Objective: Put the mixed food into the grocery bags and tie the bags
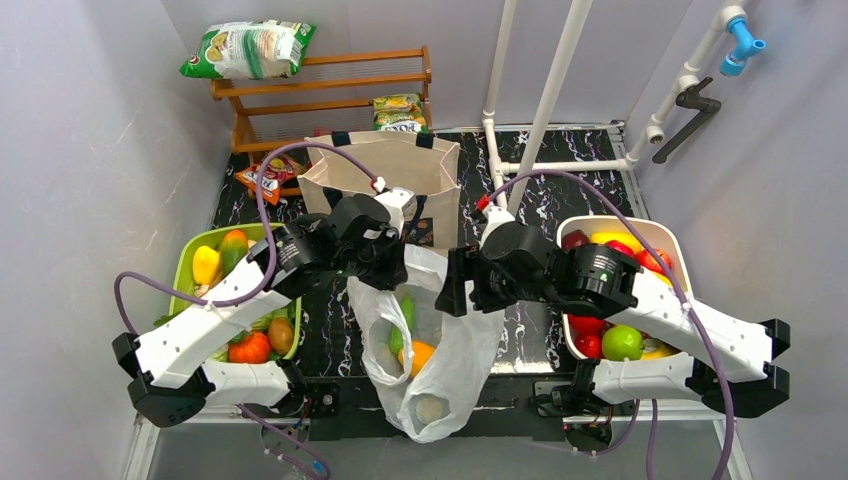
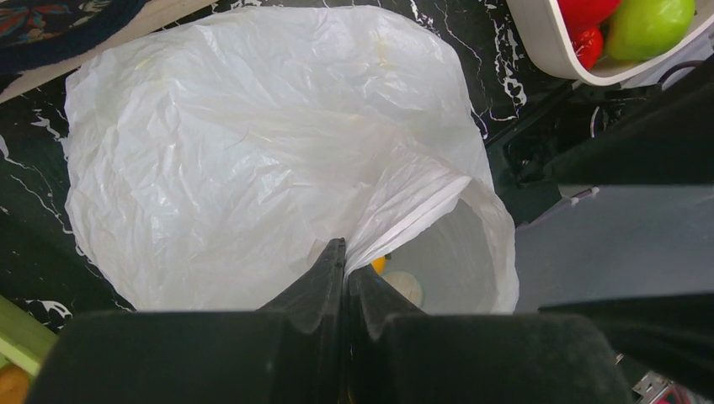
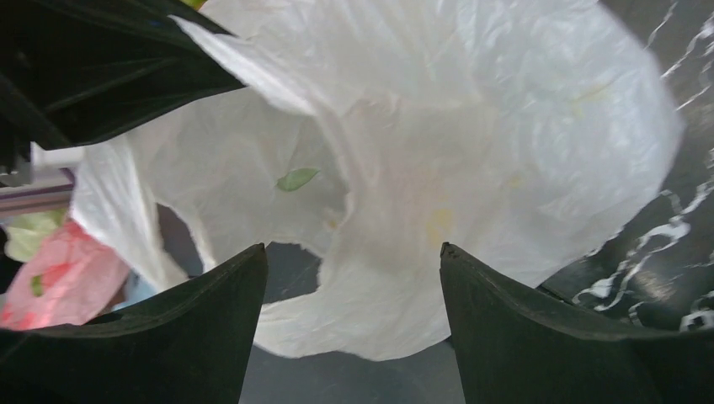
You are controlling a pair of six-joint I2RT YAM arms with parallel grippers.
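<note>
Flanking plastic bag, green tray, white tray

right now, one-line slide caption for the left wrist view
Left gripper shut on the rim of the white plastic bag, fruit glimpsed inside

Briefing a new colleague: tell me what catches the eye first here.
The white plastic bag lies at the table's near middle, fruit showing through it. The left hand pinches its rim; the right hand hangs open facing it. Trays of fruit flank it: green tray left, white tray right.
</note>
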